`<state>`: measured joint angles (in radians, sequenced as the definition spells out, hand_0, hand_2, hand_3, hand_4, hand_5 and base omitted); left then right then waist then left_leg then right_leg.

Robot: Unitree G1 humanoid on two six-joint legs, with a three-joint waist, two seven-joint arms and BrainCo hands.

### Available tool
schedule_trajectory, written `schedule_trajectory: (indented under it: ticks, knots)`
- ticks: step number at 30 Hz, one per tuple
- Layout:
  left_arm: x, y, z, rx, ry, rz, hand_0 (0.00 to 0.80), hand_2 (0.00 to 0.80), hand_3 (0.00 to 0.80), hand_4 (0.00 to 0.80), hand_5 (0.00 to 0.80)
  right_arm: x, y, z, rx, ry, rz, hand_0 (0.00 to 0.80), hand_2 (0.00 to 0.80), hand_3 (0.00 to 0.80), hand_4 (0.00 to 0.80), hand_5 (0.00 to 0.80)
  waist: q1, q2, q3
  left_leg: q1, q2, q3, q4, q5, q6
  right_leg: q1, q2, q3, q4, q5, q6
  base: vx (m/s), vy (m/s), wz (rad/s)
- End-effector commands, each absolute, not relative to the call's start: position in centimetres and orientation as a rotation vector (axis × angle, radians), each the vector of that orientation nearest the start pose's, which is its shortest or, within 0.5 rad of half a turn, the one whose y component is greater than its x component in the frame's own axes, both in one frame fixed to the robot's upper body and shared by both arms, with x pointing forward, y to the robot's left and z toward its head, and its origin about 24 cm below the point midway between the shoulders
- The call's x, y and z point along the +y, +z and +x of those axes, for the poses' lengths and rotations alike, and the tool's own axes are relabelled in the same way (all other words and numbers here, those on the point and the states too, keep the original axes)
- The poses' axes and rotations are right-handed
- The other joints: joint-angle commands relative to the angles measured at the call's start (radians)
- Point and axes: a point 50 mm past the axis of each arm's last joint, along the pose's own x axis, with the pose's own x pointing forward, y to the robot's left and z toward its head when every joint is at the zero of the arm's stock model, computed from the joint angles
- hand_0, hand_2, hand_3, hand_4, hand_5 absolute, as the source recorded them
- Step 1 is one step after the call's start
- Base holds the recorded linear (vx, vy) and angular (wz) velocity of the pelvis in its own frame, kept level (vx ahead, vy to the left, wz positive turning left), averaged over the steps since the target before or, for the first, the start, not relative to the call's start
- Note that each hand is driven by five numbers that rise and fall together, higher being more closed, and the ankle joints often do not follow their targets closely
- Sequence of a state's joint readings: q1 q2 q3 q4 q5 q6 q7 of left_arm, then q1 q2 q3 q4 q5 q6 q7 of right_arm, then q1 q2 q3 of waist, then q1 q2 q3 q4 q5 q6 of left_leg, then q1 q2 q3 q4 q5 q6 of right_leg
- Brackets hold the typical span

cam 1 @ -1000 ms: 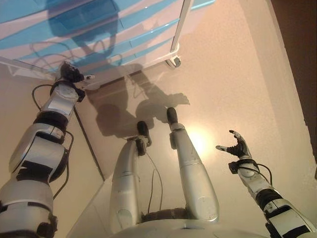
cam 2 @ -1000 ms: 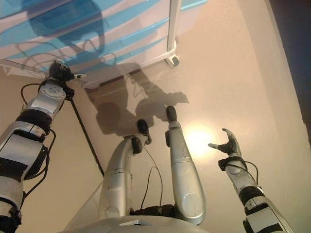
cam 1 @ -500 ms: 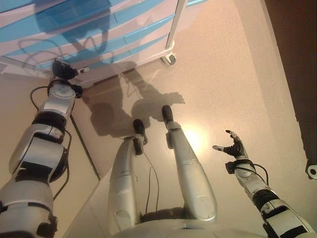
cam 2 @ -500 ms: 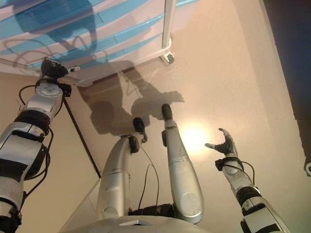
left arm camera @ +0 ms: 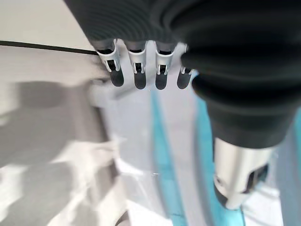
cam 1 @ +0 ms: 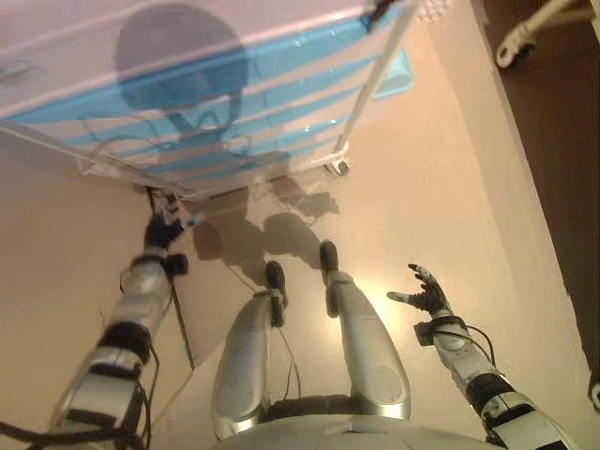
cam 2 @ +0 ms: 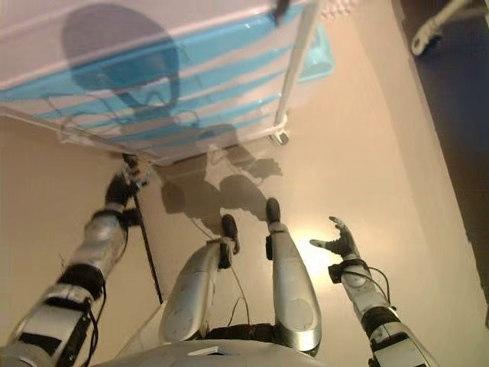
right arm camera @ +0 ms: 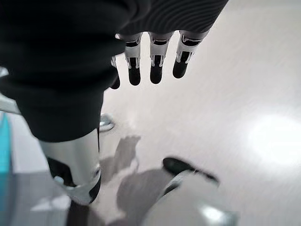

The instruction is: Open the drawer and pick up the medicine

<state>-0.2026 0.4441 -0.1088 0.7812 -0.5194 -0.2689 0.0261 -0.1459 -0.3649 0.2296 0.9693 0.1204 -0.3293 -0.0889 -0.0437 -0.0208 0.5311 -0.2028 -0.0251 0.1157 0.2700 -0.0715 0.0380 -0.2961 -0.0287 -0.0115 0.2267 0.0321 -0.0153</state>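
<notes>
Left eye view. Drawer cabinet (cam 1: 234,103): white frame on small casters, translucent blue drawer fronts stacked as long horizontal bands, smooth hard plastic. It stands on the floor (cam 1: 441,187), a pale glossy surface with a bright glare patch. All drawers appear closed. Medicine: not visible; judged to be inside a drawer. Left hand (cam 1: 161,230): raised just below the cabinet's lower left corner, close to the lowest drawer band, not clearly touching it. Right hand (cam 1: 422,292): low at the right, well apart from the cabinet, holding nothing.

Right eye view. Same layout. The left hand (cam 2: 122,186) sits under the cabinet's near bottom edge; the drawer fronts run lengthwise across and away from it, so a handle or lip lies up and forward of the fingers. The left hand is plainly the nearer one. The right hand (cam 2: 336,243) hangs palm inward and down over bare floor.

Left wrist view. Left fingers (left arm camera: 136,75): straight, side by side, nothing between them and the thumb. Past them a blue drawer edge (left arm camera: 162,155) between white plastic strips, near but not in contact as far as can be judged.

Right wrist view. Right fingers (right arm camera: 155,66): relaxed and extended, empty, over the floor; a cabinet caster (right arm camera: 106,123) shows beyond.

Judgement: opening step not yet done; the reach to a drawer handle comes first.
</notes>
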Motion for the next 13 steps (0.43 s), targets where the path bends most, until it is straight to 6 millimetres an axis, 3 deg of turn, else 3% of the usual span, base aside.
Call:
schedule_trajectory:
  ticks: [1, 2, 8, 13]
  knots:
    - [26.6, -6.0, 22.9, 0.388, 0.194, -0.046, 0.0, 0.0, 0.0, 0.0, 0.0, -25.9, -10.9, 16.7, 0.671, -0.013, -0.231, 0.0, 0.0, 0.0, 0.0, 0.0, 0.019, 0.022, -0.233, 0.0, -0.037, -0.083, -0.08, 0.038, -0.034, 0.127, 0.018, -0.06, -0.062, -0.079, 0.01, 0.165, -0.103, 0.3]
    - [26.0, -7.5, 21.7, 0.459, 0.167, -0.042, 0.0, 0.0, 0.0, 0.0, 0.0, -25.8, -11.5, 15.7, 0.718, -0.005, -0.199, 0.0, 0.0, 0.0, 0.0, 0.0, 0.028, 0.024, -0.264, 0.035, -0.032, -0.095, -0.124, 0.05, -0.041, 0.166, 0.02, -0.07, -0.093, -0.078, 0.01, 0.138, -0.085, 0.35]
    - [24.3, -11.6, 17.1, 0.669, 0.121, -0.097, 0.0, 0.0, 0.0, 0.0, 0.0, -24.7, -14.0, 12.0, 0.929, 0.074, -0.095, 0.0, 0.0, 0.0, 0.0, 0.0, 0.053, 0.033, -0.365, 0.134, -0.02, -0.12, -0.231, 0.079, -0.056, 0.27, 0.024, -0.104, -0.163, -0.079, 0.009, 0.088, -0.026, 0.26]
    - [22.6, -14.0, 14.0, 0.838, 0.089, -0.044, 0.0, 0.0, 0.0, 0.0, 0.0, -23.4, -15.1, 10.8, 1.009, 0.067, -0.086, 0.0, 0.0, 0.0, 0.0, 0.0, 0.066, 0.03, -0.419, 0.196, -0.009, -0.134, -0.308, 0.099, -0.062, 0.332, 0.025, -0.141, -0.198, -0.086, 0.015, 0.004, -0.027, 0.25]
